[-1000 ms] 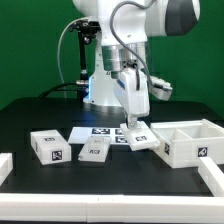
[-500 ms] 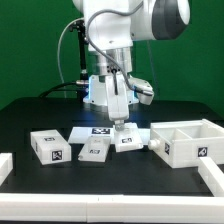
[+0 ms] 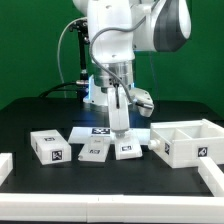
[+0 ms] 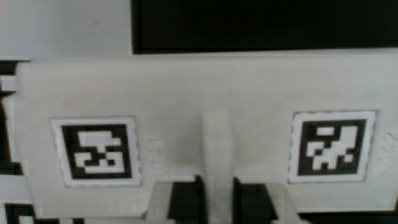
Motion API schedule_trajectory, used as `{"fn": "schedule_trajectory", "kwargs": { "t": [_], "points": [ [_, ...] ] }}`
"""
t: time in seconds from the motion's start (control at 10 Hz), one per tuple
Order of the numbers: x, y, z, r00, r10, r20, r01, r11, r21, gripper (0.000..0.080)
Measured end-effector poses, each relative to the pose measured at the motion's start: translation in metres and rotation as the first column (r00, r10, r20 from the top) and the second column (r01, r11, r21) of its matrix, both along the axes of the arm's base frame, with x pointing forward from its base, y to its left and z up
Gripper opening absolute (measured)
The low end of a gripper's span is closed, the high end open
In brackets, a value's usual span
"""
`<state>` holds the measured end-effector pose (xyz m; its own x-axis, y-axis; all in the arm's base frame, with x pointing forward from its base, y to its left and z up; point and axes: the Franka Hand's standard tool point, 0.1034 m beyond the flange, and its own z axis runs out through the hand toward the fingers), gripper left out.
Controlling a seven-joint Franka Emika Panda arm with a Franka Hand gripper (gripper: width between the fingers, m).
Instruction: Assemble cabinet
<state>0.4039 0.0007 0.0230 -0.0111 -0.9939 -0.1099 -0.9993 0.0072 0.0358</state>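
On the black table (image 3: 60,178), I am pinching a small white tagged plastic block (image 3: 127,150) in the gripper (image 3: 121,134), fingers (image 3: 120,125) narrow. Next, probably: letting go of it beside another small white block.

It was a robotics lab: green backdrop (image 3: 30,45) at twelve o'clock, black table (image 3: 100,178), mounted robot arm (image 3: 118,40), tag-printed marker board (image 3: 85,133).

Three small white blocks and one arm (image 3: 125,30) share the black table (image 3: 30,112): the first block (image 3: 126,150) right below the lone gripper (image 3: 120,129), the second block (image 3: 93,151) and the third block (image 3: 50,146) off to the exterior view's left of it. One cabinet (image 3: 185,142), two compartments open, stands on the gripper's other side, and one marker board (image 3: 92,133) lies just beside the gripper. The wrist view shows two square tags on the block under the gripper, a first tag (image 4: 98,150) and a second tag (image 4: 333,148).
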Motion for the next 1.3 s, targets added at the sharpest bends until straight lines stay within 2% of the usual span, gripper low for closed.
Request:
{"fn": "schedule_trajectory", "kwargs": {
  "t": [0.2, 0.3, 0.4, 0.5, 0.6, 0.7, 0.8, 0.9, 1.1, 1.3],
  "points": [
    [0.000, 0.000, 0.000, 1.000, 0.006, 0.000, -0.006, 1.000, 0.000, 0.0061],
    [0.000, 0.001, 0.001, 1.000, 0.008, 0.000, -0.008, 1.000, 0.003, 0.0222],
    [0.005, 0.005, 0.012, 1.000, 0.026, 0.000, -0.026, 0.999, 0.035, 0.0368],
    [0.011, 0.010, 0.026, 0.997, 0.074, 0.021, -0.076, 0.995, 0.061, 0.0368],
    [0.016, 0.020, 0.038, 0.991, 0.125, 0.043, -0.128, 0.988, 0.080, 0.0547],
    [0.022, 0.036, 0.048, 0.977, 0.202, 0.063, -0.207, 0.975, 0.084, 0.0547],
    [0.024, 0.049, 0.052, 0.963, 0.258, 0.076, -0.264, 0.961, 0.081, 0.0721],
    [0.023, 0.059, 0.051, 0.951, 0.300, 0.075, -0.306, 0.949, 0.077, 0.0775],
    [0.023, 0.055, 0.051, 0.896, 0.432, 0.102, -0.440, 0.896, 0.067, 0.0795],
    [0.024, 0.060, 0.051, 0.829, 0.547, 0.113, -0.555, 0.830, 0.056, 0.0798]
  ]
}}
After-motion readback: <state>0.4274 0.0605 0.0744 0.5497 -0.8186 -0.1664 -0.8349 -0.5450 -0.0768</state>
